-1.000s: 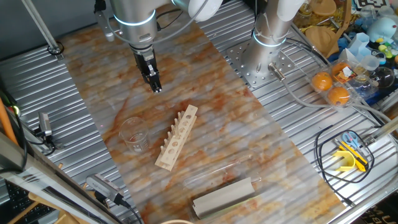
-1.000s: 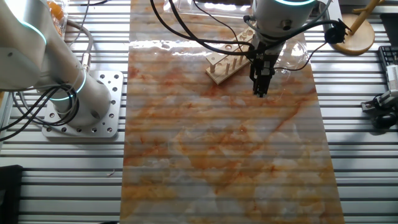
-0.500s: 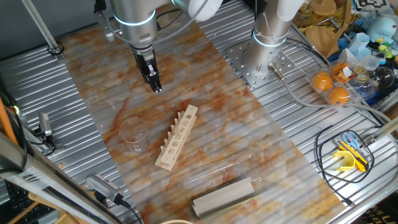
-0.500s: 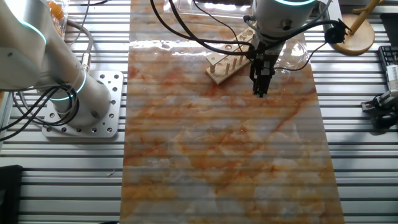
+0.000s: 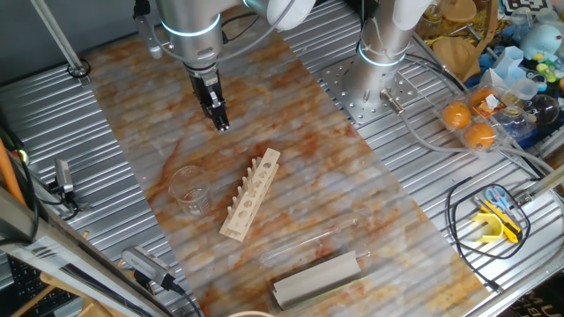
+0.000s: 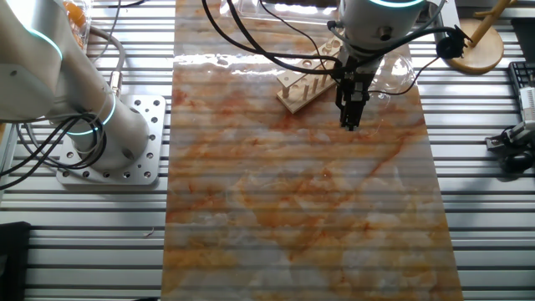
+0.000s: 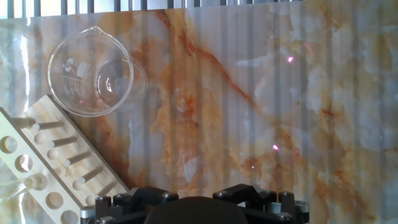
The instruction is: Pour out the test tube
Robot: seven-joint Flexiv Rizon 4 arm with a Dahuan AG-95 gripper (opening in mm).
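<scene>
Above the marbled orange-and-white surface [image 5: 291, 114], the black two-finger tool [image 5: 221, 124] hung tips-down, clear of everything. Its fingers read as one narrow dark point in both fixed views, but the hand view showed two fingers apart at its bottom edge; it was fully open. Nothing seen in its grip.

Squat clear glass beaker [image 7: 90, 71] stood upright just beside the pale wooden peg-and-hole rack [image 7: 53, 168], apart from it by a thin gap. In one fixed view the beaker sat left of the rack, the tool well behind both.

Thin short clear glass test tube [image 7: 26, 185]: a faint glassy shape at the rack's holed edge, at the lower left of the hand view; seemingly seated in a hole, but too cropped to be sure.

Longer clear tube [image 5: 308, 242] lay flat near a grey rectangular block [image 5: 317, 277], past the rack's near end.
</scene>
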